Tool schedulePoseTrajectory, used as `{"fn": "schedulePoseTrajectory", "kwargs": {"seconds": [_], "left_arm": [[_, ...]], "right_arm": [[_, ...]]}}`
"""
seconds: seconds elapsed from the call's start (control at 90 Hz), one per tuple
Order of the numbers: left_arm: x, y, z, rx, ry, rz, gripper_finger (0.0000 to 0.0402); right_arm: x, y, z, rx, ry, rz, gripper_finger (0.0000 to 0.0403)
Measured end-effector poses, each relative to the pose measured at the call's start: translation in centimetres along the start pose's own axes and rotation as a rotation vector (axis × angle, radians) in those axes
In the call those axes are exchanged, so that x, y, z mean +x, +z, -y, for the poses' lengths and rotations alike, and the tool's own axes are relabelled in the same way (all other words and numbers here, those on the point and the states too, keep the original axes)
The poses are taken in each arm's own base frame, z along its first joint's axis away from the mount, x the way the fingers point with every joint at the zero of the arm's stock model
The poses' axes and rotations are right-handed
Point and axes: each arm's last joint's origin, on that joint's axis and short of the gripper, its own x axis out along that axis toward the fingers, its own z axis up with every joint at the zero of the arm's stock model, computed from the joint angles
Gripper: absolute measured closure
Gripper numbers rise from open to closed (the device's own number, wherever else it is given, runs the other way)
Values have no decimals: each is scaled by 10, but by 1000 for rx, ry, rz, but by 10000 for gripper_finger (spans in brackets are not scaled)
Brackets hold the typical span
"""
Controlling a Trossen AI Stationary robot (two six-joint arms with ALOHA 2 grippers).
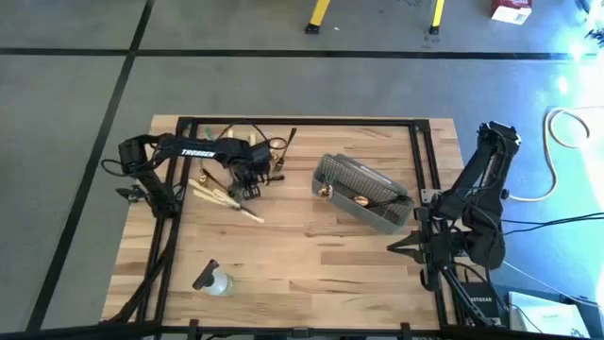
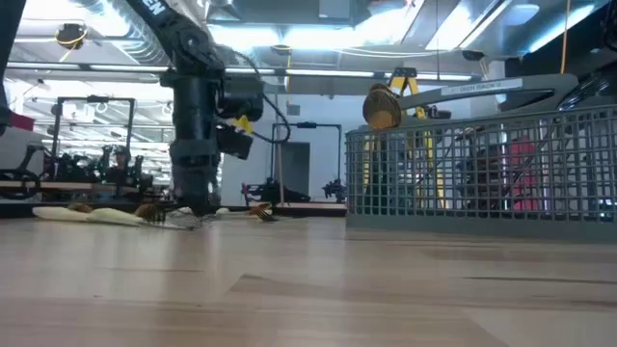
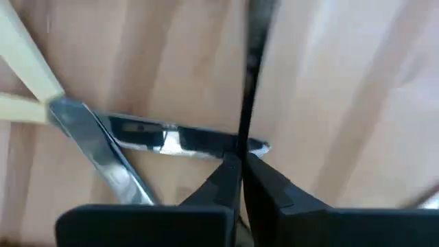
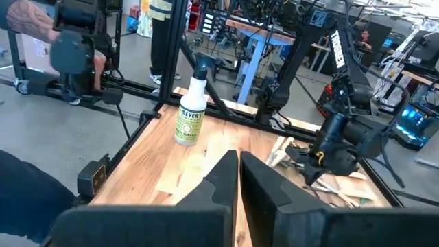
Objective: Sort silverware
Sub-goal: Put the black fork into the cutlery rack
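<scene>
On the left of the worktop [image 1: 311,255], the left gripper [image 1: 247,181] pinches a black utensil [image 3: 248,82] among scattered silverware [image 1: 226,195], a mesh basket [image 1: 363,192] sits centre-right, and the right gripper [image 1: 396,247] waits with fingers closed, empty.

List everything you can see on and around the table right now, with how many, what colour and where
Loose silverware: several pieces, pale tan and black, exact count unclear, on the wood at the table's left rear.
Black utensil: one, pinched at its end by the left gripper.
Mesh basket: one, grey, right of centre, with a gold piece and dark pieces inside.
Spray bottle: one, clear with dark trigger, standing near the front left.
Table: one, light wood with a black frame.
Left gripper: down over the loose pile, jaws closed on the black utensil.
Right gripper: waiting at the table's right edge, jaws together, holding nothing.
</scene>
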Motion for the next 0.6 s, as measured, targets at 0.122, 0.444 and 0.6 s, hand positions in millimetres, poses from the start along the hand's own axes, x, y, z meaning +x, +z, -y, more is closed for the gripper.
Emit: {"fn": "schedulePoseTrajectory", "kwargs": {"seconds": [0.122,0.444,0.6], "left_arm": [[-7,10,12,15,-22,40,401],[-16,20,45,35,-67,92,401],[-17,20,64,21,-116,112,401]], "right_arm": [[0,0,0,10,0,0,403],[0,0,0,11,0,0,403],[0,0,0,12,0,0,403]]}}
